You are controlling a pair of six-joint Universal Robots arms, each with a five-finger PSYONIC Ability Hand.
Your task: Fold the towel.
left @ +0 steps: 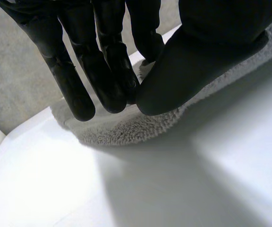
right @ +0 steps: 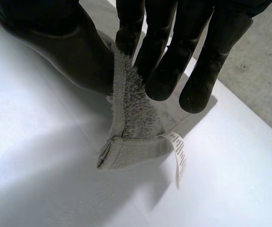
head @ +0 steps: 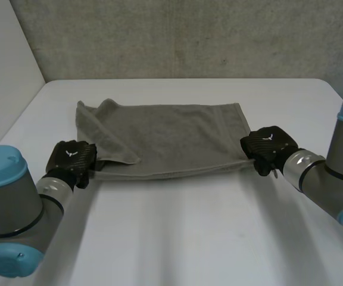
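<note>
Grey-green terry-cloth towel [head: 177, 131], spread on the smooth white table [head: 189, 226] with its near edge held up between the two sets of fingers. Shows its far left corner flopped back over itself, just beyond the left fingers. Ends at the black left hand [head: 70, 158] with the near left corner pinched: fingers [left: 107, 80] straight on one side of the pile, thumb [left: 183, 75] pressed towards them on the other, a rounded edge of cloth bulging out below the fingertips. Meets the black right hand [head: 268, 146] at the near right corner, clamped the same way: hem caught between thumb and fingers [right: 162, 71], corner hanging down past the fingertips above the table. Carries a small white care label [right: 179, 156] dangling from that corner, just under the right fingertips. Stretches in a nearly straight line along the near edge from one grip to the other.
</note>
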